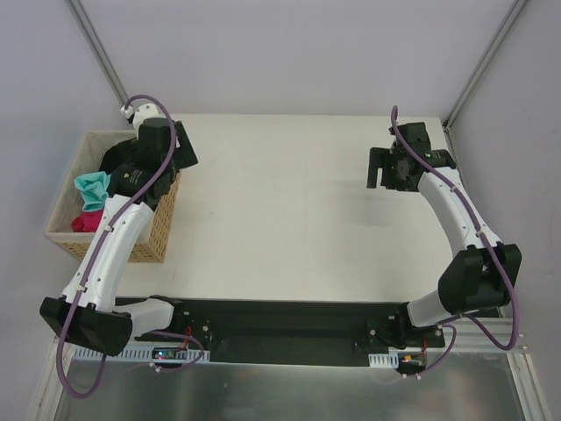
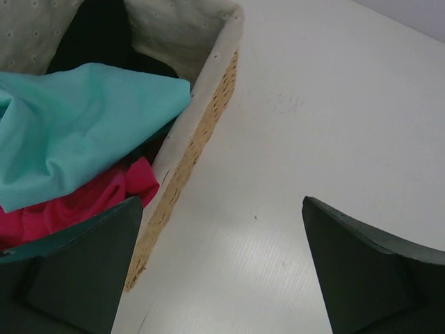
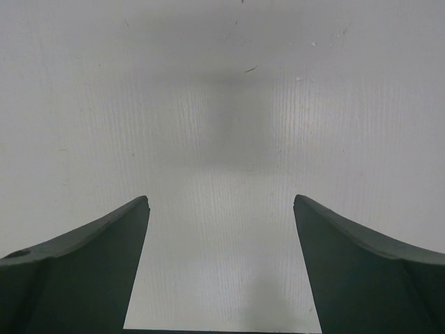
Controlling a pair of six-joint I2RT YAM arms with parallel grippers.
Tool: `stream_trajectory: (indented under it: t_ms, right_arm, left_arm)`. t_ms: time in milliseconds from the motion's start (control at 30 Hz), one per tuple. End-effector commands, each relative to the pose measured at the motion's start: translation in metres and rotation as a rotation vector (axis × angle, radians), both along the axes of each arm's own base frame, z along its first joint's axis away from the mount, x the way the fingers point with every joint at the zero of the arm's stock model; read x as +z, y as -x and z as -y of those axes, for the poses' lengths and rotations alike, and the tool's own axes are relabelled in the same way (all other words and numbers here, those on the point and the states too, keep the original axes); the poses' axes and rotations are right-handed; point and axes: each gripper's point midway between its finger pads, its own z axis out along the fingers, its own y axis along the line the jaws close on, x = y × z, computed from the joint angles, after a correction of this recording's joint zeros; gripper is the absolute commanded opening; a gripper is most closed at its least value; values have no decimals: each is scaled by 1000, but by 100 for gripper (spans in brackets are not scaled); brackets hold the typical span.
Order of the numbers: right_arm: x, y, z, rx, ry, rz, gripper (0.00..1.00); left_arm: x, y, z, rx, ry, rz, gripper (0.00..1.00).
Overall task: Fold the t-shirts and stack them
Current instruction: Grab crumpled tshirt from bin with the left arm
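Three crumpled t-shirts lie in a woven wicker basket (image 1: pixel 147 239) at the table's left edge: a teal one (image 1: pixel 92 187) on top, a magenta pink one (image 1: pixel 85 221) below it, and a black one (image 1: pixel 114 159) at the far end. The left wrist view shows the teal shirt (image 2: pixel 76 125), the pink shirt (image 2: pixel 87 198), the black shirt (image 2: pixel 97 31) and the basket rim (image 2: pixel 208 118). My left gripper (image 1: pixel 175 162) (image 2: pixel 222 200) is open and empty, above the basket's right wall and the table beside it. My right gripper (image 1: pixel 386 175) (image 3: pixel 221 198) is open and empty over bare table at the far right.
The white table (image 1: pixel 280 210) lies between the two arms. Grey walls and metal frame posts (image 1: pixel 98 53) stand behind and to both sides. The black base rail (image 1: pixel 280 320) runs along the near edge.
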Motion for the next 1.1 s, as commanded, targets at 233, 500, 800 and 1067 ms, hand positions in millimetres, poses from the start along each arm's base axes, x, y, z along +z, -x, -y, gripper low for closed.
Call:
stream_trajectory:
  t_ms: [233, 500, 800, 1067]
  right_arm:
    - [10, -12, -2, 9, -1, 28, 89]
    - [3, -23, -5, 9, -10, -6, 89]
    - [13, -32, -12, 18, -34, -22, 89]
    - [30, -45, -25, 48, -10, -42, 89]
  left_arm:
    - [-34, 15, -59, 255, 69, -59, 99]
    - [-36, 19, -77, 349, 95, -47, 99]
    - [-46, 39, -111, 507, 118, -72, 99]
    - [-46, 47, -134, 589, 95, -78, 99]
